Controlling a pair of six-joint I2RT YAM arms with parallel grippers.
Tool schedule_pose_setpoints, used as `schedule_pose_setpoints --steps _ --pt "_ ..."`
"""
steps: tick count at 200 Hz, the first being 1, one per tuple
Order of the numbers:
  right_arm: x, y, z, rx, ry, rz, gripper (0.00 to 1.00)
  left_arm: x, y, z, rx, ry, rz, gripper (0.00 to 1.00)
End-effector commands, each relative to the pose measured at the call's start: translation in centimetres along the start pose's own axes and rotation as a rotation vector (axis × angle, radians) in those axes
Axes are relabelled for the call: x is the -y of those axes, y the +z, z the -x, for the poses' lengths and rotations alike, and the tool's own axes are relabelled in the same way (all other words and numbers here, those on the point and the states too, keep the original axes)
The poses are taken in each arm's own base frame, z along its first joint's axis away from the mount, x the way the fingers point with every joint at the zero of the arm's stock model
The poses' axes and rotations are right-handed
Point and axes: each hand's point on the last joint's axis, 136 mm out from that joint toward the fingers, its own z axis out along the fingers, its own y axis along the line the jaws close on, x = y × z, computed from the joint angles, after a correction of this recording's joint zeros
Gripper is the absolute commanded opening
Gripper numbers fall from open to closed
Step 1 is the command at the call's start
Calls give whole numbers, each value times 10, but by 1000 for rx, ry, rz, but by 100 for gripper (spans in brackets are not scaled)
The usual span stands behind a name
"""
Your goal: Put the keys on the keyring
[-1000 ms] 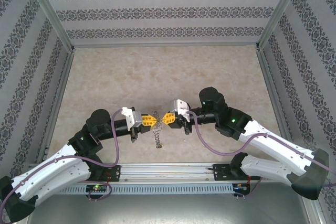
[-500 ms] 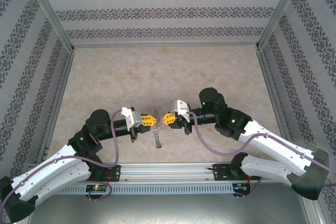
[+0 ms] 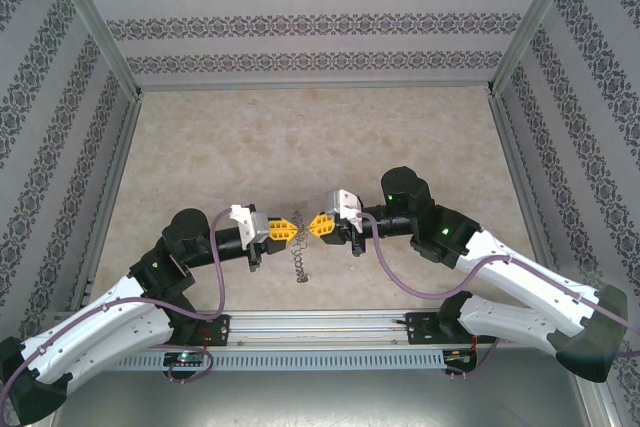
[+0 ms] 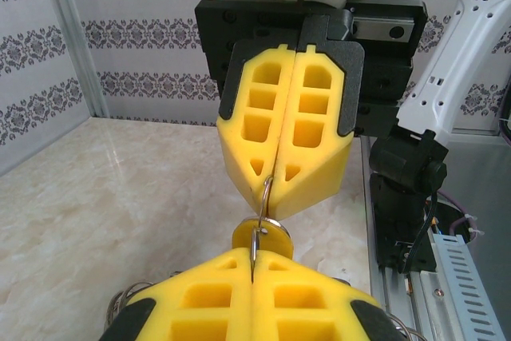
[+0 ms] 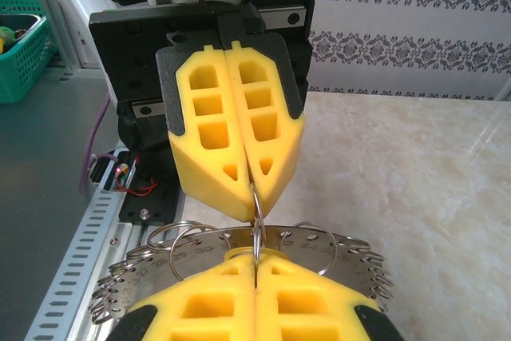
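Between the left gripper (image 3: 286, 230) and the right gripper (image 3: 316, 225), seen from overhead, a thin wire loop (image 3: 300, 224) bridges their yellow tips. The tips meet nose to nose above the marble-patterned table (image 3: 300, 137). Below the tips the keyring (image 3: 300, 260) hangs edge-on, like a small silver coil.

From the left wrist, the left gripper's own fingers (image 4: 200, 301) sit at the bottom edge, pressed together with the wire loop caught in their seam. Straight ahead, the right gripper's fingers are also pressed together, pinching the far end of that loop. The keys, here a single tiny yellow-orange piece (image 4: 263, 237), sit just beyond the left fingertips, under the loop. Whether the piece is threaded onto the wire cannot be told.

From the right wrist, both grippers are again clamped on the same wire. The flat grey keyring spreads to either side just behind the right fingertips, its rim fringed with silver loops.

The step in hand seems to be working the key along the loop. It probably goes best if one gripper acts as a firm anchor. The other should make small, slow moves that follow the wire's curve rather than pulling away, since thin wire can slip or bend.

Faint marks on the grey ring are too blurred to read. No brand name is legible.
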Motion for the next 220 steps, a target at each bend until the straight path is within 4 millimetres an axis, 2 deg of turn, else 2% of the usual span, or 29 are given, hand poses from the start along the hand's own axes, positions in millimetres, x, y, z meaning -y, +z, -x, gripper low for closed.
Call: schedule_pose_setpoints --steps 1,110,220 --pt "-2 1 1 20 -3 11 0 0 -4 18 76 58 2 0" --pt "-8 1 1 24 3 41 0 -1 -4 18 74 61 9 0" --pt "-1 4 0 17 1 17 0 -1 -3 19 76 62 2 0"
